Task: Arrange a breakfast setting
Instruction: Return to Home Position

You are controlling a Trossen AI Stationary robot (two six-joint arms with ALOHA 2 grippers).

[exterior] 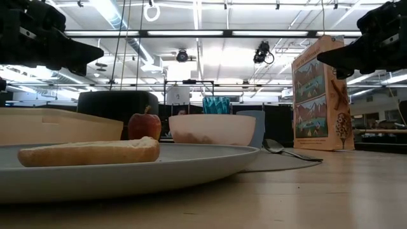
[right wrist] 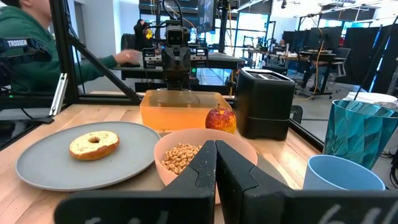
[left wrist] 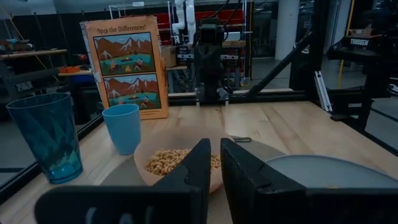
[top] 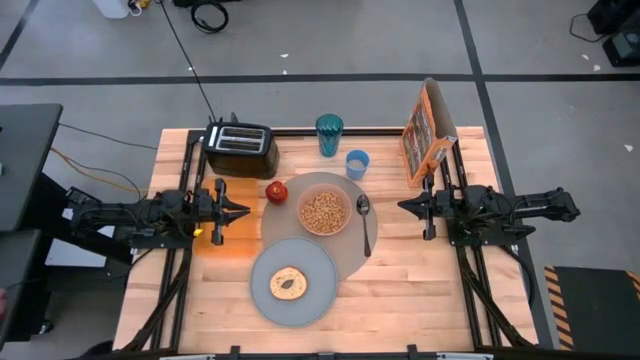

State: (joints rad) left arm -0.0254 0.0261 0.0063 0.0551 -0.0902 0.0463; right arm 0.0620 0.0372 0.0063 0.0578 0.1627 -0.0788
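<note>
The large round grey mat (top: 345,245) lies mid-table. On it stand the pink bowl (top: 324,211), which holds cereal, and the metal spoon (top: 364,222) to the bowl's right. The smaller grey plate (top: 262,296) overlaps the mat's near edge and carries the bagel (top: 289,283). The red apple (top: 277,191) sits at the mat's far left edge and the light-blue cup (top: 357,164) at its far edge. The orange cereal box (top: 428,132) stands upright at the far right. My left gripper (top: 243,211) hovers left of the bowl, shut and empty. My right gripper (top: 403,206) hovers right of the spoon, shut and empty.
A black toaster (top: 240,150) stands at the far left and a teal glass (top: 329,134) behind the cup. An orange translucent bin (right wrist: 180,109) sits under my left arm. A person in a green sleeve (right wrist: 28,37) is beyond the table's left side.
</note>
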